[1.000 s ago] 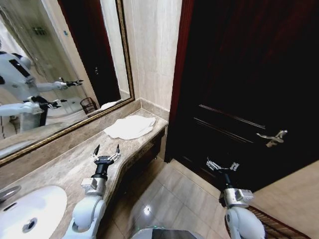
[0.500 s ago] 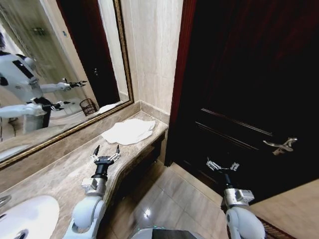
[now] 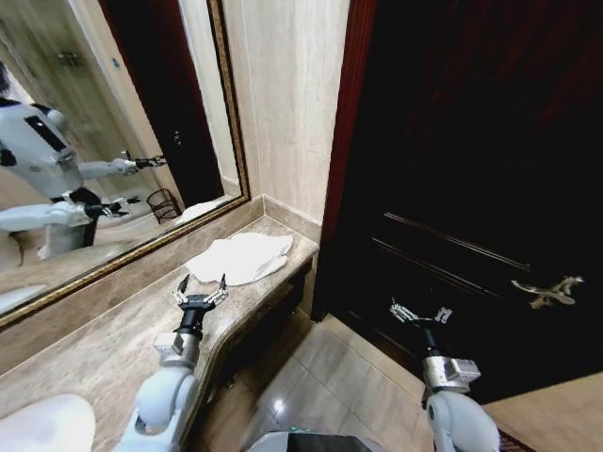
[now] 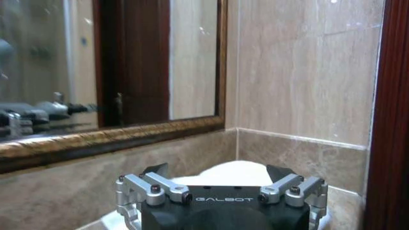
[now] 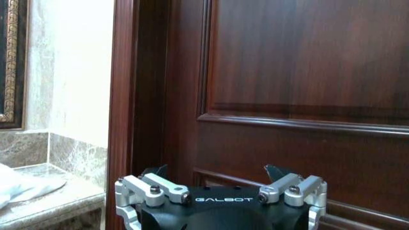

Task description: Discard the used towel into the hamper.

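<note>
The used towel is white and lies crumpled on the marble counter, near its far end by the wall corner. My left gripper hovers over the counter just short of the towel, fingers spread open and empty. In the left wrist view the towel lies right beyond the left gripper. My right gripper hangs open over the floor in front of the dark door. The right wrist view has the right gripper facing the door, with the towel at the side. The hamper appears as a reflection in the mirror.
A gold-framed mirror runs along the wall behind the counter. A white sink sits at the counter's near end. The dark wooden door with a metal handle stands to the right. Tiled floor lies between the counter and the door.
The whole head view has shifted, so the camera moved: the sink slid toward the lower left edge and the door handle moved right. Both arms hold the same pose, grippers open.
</note>
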Available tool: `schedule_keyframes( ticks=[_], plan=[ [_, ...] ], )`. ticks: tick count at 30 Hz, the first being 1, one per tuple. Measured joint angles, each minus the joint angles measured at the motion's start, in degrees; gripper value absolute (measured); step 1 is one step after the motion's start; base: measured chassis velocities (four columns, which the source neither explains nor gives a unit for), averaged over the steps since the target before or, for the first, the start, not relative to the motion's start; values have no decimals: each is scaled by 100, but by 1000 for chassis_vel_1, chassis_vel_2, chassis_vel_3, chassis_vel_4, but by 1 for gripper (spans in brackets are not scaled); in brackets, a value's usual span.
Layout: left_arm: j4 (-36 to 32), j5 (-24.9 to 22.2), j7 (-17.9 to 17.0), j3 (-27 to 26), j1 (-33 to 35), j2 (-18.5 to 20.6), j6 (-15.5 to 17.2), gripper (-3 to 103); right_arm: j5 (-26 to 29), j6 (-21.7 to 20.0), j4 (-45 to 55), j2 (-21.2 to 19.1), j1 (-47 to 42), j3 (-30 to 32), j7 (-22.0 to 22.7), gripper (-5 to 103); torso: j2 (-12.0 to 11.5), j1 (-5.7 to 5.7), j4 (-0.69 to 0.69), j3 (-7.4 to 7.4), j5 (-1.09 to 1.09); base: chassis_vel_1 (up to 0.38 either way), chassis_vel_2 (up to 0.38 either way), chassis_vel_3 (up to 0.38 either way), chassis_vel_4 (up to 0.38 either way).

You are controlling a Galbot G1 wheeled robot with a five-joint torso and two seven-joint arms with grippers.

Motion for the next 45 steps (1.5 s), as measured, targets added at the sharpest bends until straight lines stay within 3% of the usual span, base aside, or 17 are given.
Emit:
schedule_keyframes(
  ticks=[3,7,8,11,12,15,23,30,45],
  plan=[
    [155,-244,6,29,-249,331,227,100,13,-44,5,-4,-2,23,13,100,0,-2,0,0,0,0,0,0,0],
    [320,-1251,76,105,-816,1128,1048,100,41,-171,21,-96,47,61,74,100,0,-2,1,0,1,0,0,0,0],
    [320,-1251,76,105,-816,1128,1048,100,41,-171,21,-96,47,61,74,100,0,-2,1,0,1,0,0,0,0],
    [600,-1860,-21,360,-1479,1479,1934,100,-5,-169,-8,-142,26,31,75,100,0,-1,1,0,0,0,0,0,0],
    [600,-1860,-21,360,-1479,1479,1934,100,-5,-169,-8,-142,26,31,75,100,0,-1,1,0,0,0,0,0,0],
    [897,-2046,-242,744,-2192,1616,2540,100,-47,-135,-52,-196,5,37,65,100,0,-1,0,0,0,0,0,0,0],
    [1757,-2144,-263,1496,-3369,1786,3197,100,1,-90,-174,-249,64,122,89,100,0,-1,0,0,2,0,0,0,0],
    [2666,-2166,-261,1874,-4022,1637,3297,100,12,-88,-204,-243,78,148,134,100,0,-1,1,0,1,0,0,0,0],
    [4639,-1648,49,2939,-5293,887,2845,100,4,-62,-226,-307,57,154,153,100,0,-1,1,0,3,0,0,0,0]
  ],
)
